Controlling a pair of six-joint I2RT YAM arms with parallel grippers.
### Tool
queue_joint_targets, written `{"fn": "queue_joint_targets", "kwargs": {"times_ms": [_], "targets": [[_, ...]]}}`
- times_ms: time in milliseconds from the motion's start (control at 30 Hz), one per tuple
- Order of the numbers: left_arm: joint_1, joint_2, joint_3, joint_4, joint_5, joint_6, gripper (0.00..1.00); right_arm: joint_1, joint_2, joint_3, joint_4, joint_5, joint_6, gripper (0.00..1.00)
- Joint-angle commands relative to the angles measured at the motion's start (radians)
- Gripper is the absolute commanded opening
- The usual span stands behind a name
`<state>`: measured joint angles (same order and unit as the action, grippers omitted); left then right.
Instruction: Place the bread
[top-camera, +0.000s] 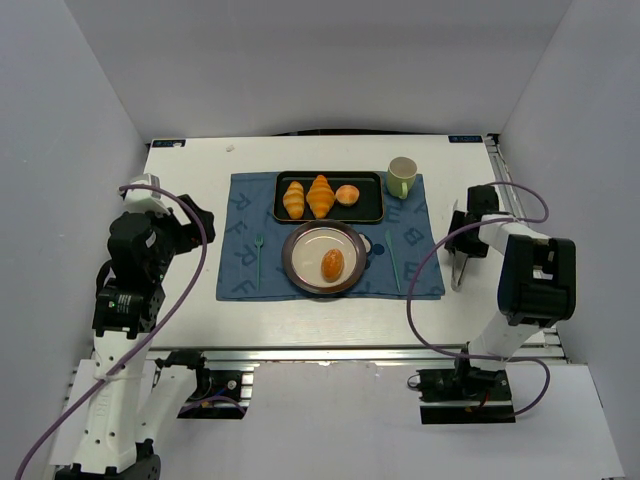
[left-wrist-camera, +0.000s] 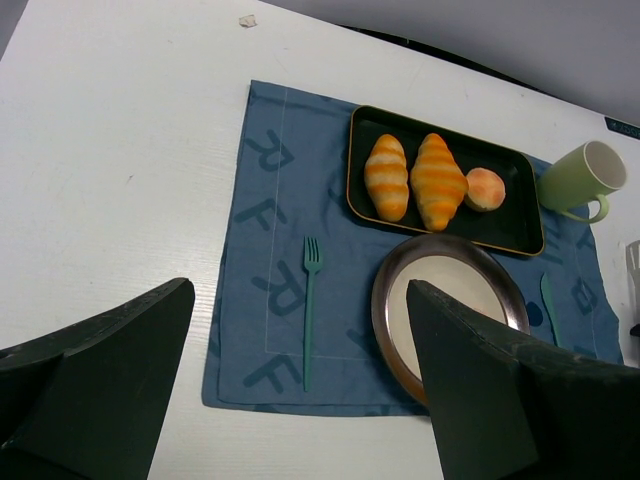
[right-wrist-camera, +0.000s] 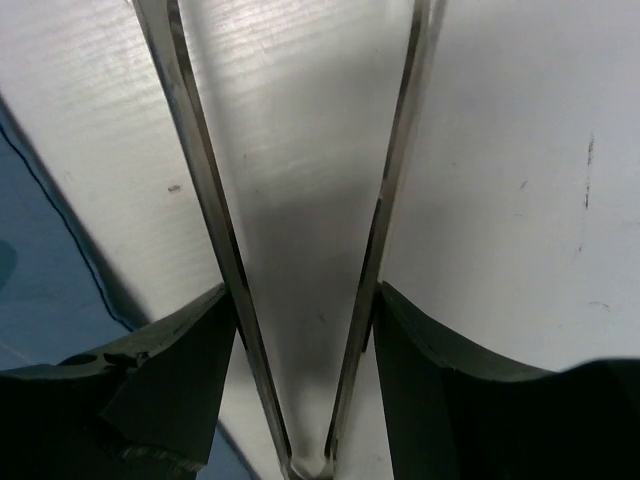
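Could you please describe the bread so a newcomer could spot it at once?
On the blue placemat, a round plate sits on the near side of the black tray. The bread lies alone on it: a smooth, glossy orange-brown oval, unlike the tray's ridged croissants and paler bun.

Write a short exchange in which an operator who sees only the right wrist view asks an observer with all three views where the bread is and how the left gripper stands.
Operator: I see only the tongs over the white table. Where is the bread?
Observer: The bread lies on the round plate, which sits on the blue mat.
Operator: And the left gripper?
Observer: The left gripper is open and empty, above the table off the mat's left side.
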<state>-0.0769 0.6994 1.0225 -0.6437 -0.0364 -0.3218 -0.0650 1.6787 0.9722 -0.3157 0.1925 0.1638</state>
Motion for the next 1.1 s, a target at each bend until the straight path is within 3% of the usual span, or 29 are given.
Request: {"fn": "queue_joint_targets", "kwargs": {"times_ms": [0,267,533,633,767,900,1067], "targets": [[-0.003,-0.003,0.013,-0.001,0.007,0.007,0.98,-0.007,0.042,-0.006,0.053,-0.024,-0.01,0.62],[-0.003,0.005,0.027,-0.008,0.003,0.01,0.98,-0.007,0.006,0.035,0.001,0.007,-0.003,0.89],[-0.003,0.028,0.05,-0.002,-0.006,0.006,0.98,-0.006,-0.31,0.14,-0.215,0.025,0.104,0.89],[-0.003,0.031,0.051,-0.004,-0.034,0.0,0.98,-0.006,-0.456,0.125,-0.255,-0.056,0.144,0.89],[-0.003,0.092,0.125,-0.031,-0.086,0.056,0.98,-0.006,-0.635,0.057,-0.266,-0.29,0.16,0.89],[-0.003,0.178,0.257,-0.094,-0.103,0.029,0.98,-0.001,-0.714,0.016,-0.247,-0.412,0.169,0.89],[-0.003,0.138,0.134,0.042,0.009,-0.045,0.98,0.001,-0.723,0.039,-0.275,-0.441,0.163,0.89]]}}
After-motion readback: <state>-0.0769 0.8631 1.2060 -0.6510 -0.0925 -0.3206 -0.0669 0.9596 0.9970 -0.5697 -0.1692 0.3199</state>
